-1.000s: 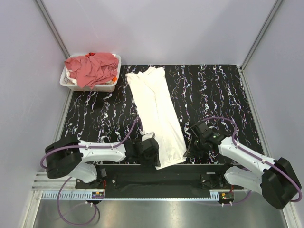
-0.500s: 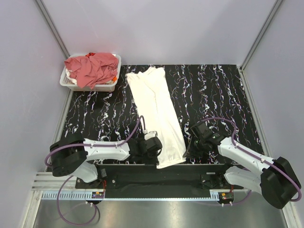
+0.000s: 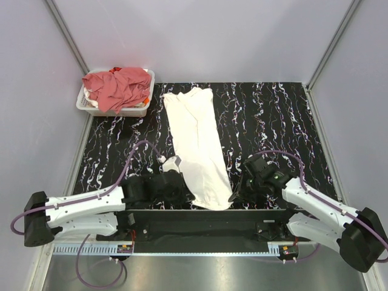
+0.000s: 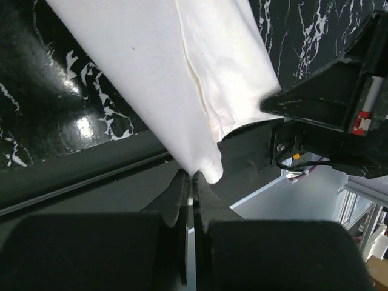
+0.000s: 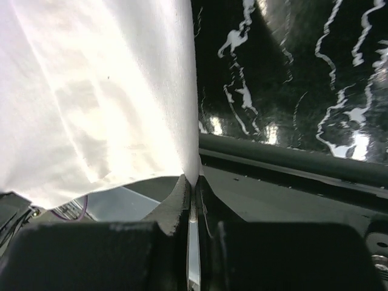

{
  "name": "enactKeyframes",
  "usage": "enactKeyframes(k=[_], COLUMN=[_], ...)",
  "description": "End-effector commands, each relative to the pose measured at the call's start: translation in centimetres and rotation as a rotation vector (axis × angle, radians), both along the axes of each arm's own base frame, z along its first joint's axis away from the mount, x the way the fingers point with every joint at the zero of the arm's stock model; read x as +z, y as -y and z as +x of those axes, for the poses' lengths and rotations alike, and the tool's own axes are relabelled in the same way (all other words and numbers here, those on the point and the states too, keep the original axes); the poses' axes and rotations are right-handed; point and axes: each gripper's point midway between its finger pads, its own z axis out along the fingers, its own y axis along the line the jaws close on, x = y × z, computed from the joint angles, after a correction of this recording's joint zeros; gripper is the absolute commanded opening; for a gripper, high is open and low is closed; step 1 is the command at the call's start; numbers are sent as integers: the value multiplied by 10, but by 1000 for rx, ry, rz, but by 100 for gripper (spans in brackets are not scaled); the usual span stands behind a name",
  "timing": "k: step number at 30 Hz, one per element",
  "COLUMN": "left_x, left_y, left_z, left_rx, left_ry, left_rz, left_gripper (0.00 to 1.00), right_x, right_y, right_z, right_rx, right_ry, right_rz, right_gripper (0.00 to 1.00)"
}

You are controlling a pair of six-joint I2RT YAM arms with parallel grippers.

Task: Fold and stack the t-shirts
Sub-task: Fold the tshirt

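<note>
- Top external: white t-shirt [image 3: 195,142] lies on the black marbled tabletop [image 3: 273,121] as a long narrow strip, folded lengthwise.
- Strip runs from its far end, just right of the basket, down to the near edge, slanting a little to the right.
- Near end of the strip sits between the two arms, at the near tabletop edge.
- Left tool [image 3: 189,195] is at the near-left corner of the strip. Left arm is stretched low along the near edge.
- Right tool [image 3: 234,196] is at the near-right corner, touching the cloth edge.
- Left wrist: jaws pressed together, pinching the hem corner of the white t-shirt. Cloth spreads up and away from the fingers [image 4: 177,200], and a lengthwise fold line shows on it. Pinched corner is over the dark front rail [image 4: 91,179], off the marbled surface.
- Right wrist: jaws pressed together with a thin edge of the white cloth caught between them. Cloth fills the left of the view, marbled tabletop the right.
- Salmon-red t-shirts [image 3: 118,86] are heaped in the white basket [image 3: 144,111] at the far-left tabletop corner, spilling over the rim, well apart from both tools.
- Bit of pale cloth under the red heap; cannot tell what it is.
</note>
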Motion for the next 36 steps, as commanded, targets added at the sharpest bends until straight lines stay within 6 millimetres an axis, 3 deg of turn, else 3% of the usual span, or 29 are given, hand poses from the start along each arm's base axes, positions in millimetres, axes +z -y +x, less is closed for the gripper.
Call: enactKeyframes(k=[1,6,9,13,15,16,18,19,24,30,35,36], left_x=[-26,-26,-12,7,22,26,39,41,58,62,63,56], left_y=[-24,-30,-37,-45,-48,-53,-55,-61,-66,-74,-75,-79], left_z=[-9,-17,-8,14,24,35,46,59,96,148,186,196], left_rx=[56,55,77,85,99,115,127,143,166,202,201,200], left_ry=[-51,-60,-7,83,110,130,146,161,182,191,199,185], left_rz=[60,36,46,111,122,136,120,139,153,189,199,222], left_gripper=[0,0,0,0,0,0,0,0,0,0,0,0], right_x=[12,10,17,44,43,58,57,70,90,97,87,90], right_y=[-12,-26,-30,-40,-41,-48,-47,-53,-54,-58,-62,-63], right_z=[-13,-33,-26,3,12,25,38,50,105,157,183,189], right_rx=[28,45,33,32,61,57,76,69,38,39,52,49], right_ry=[-33,-52,-12,96,103,149,158,191,238,251,239,246], right_rz=[27,11,9,-30,-95,-92,-150,-144,-156,-153,-170,-164], right_gripper=[0,0,0,0,0,0,0,0,0,0,0,0])
